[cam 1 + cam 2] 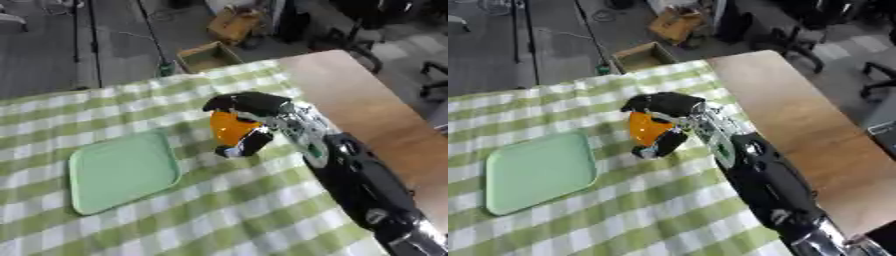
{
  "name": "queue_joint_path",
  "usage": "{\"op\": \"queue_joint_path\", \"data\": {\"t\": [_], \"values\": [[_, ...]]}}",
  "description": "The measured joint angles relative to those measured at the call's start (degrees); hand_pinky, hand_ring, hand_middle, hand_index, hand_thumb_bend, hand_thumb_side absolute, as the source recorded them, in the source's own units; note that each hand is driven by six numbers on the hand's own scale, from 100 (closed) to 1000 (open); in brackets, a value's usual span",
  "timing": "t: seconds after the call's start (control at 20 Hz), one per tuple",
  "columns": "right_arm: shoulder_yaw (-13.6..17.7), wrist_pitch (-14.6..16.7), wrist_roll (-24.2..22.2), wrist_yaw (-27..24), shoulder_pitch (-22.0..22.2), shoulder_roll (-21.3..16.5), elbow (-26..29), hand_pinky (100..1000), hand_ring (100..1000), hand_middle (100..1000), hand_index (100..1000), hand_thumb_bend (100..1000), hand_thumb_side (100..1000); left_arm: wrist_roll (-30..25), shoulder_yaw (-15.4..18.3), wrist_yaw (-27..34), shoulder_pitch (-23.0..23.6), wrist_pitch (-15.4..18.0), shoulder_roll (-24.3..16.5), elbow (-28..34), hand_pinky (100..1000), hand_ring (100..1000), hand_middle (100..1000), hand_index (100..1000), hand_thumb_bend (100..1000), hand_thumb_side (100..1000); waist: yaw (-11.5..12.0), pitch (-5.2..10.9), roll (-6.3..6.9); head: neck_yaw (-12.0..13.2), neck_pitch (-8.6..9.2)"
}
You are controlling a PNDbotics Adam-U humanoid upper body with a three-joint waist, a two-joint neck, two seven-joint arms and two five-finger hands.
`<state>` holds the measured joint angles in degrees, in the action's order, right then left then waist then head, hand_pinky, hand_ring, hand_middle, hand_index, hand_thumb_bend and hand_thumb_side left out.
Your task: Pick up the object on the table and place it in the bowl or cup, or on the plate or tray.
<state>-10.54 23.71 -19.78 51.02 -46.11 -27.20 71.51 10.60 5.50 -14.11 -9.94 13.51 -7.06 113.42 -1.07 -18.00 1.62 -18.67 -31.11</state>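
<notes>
In the left eye view, the right hand [249, 115] has its fingers curled round an orange object [231, 128], just right of the green tray [122, 170].

In the right eye view, the checked surface [649, 210] shows. Carrying comes next, I think: move left, then let go.

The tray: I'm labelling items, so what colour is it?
The tray is plain pale green, clearest in the left eye view.
</notes>
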Motion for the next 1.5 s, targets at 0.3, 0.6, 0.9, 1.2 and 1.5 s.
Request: {"op": "queue_joint_path", "data": {"t": [0.3,0.6,0.9,1.2,1.5], "values": [[-1.81,0.96,-0.90,-3.56,-4.39,0.74,2.28,341,437,940,991,142,100,-0.33,-0.07,0.26,0.00,-0.13,-0.27,0.00,536,773,776,866,222,900,1.38,0.00,-0.02,-0.42,-0.01],[-4.18,2.69,-2.22,-2.30,-8.87,5.84,1.03,337,433,942,990,144,100,-0.95,-0.52,0.82,-0.24,0.03,-0.50,0.00,539,774,776,866,222,897,4.87,0.00,-0.44,-1.55,-0.01],[-5.43,4.63,-2.81,0.42,-10.71,9.97,-2.74,346,445,945,993,109,100,-1.66,-1.20,1.58,-1.34,0.37,-0.73,0.00,542,774,776,866,221,892,9.12,0.00,-1.07,-2.86,0.44],[-6.42,6.86,-4.37,4.76,-10.80,13.50,-7.56,394,506,966,1000,100,103,-2.28,-1.85,2.42,-2.26,0.83,-0.91,0.00,544,774,776,866,220,889,11.91,0.00,-1.13,-4.15,0.79],[-6.58,10.80,-6.19,10.10,-10.41,15.00,-12.60,618,736,1000,1000,124,399,-2.59,-2.13,2.66,-2.33,0.96,-0.91,0.00,543,774,776,866,220,890,12.01,0.00,-1.13,-4.57,0.94]]}}
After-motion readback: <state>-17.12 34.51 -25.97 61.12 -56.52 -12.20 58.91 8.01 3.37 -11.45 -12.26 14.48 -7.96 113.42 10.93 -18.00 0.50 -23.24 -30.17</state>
